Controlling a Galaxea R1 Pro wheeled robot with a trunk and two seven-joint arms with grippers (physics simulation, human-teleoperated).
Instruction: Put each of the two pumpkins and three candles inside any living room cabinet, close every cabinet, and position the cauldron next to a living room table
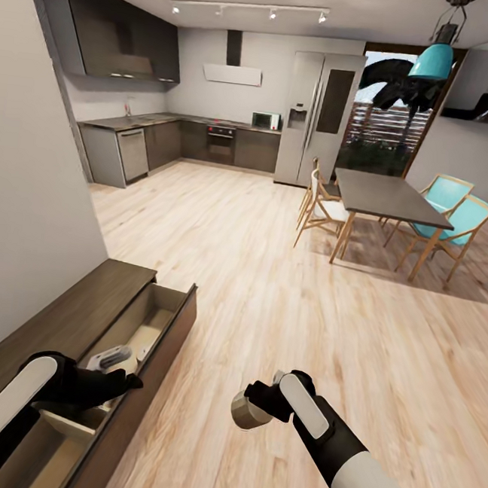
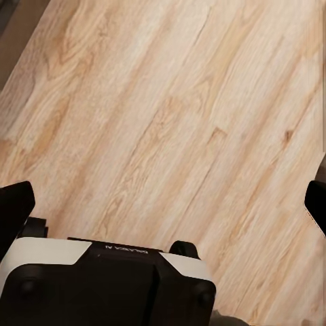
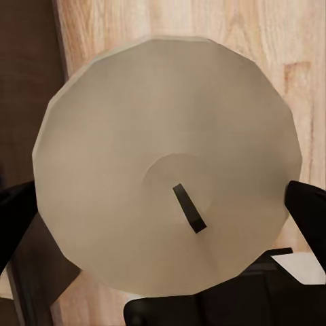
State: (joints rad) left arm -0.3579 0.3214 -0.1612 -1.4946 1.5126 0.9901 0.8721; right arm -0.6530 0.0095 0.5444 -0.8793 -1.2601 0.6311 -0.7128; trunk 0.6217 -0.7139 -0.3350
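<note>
One candle (image 1: 245,411) in right end effector (image 1: 256,406)

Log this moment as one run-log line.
right hand: shut on candle | left hand: open, above cabinet | drawer: open | candle: not yet stowed

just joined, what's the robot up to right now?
The right gripper holds a stubby cream cylinder candle above the wood floor, beside the long, low dark brown cabinet. The cabinet's drawer is open, showing a pale interior. The left gripper hovers over that drawer, holding nothing.
</note>
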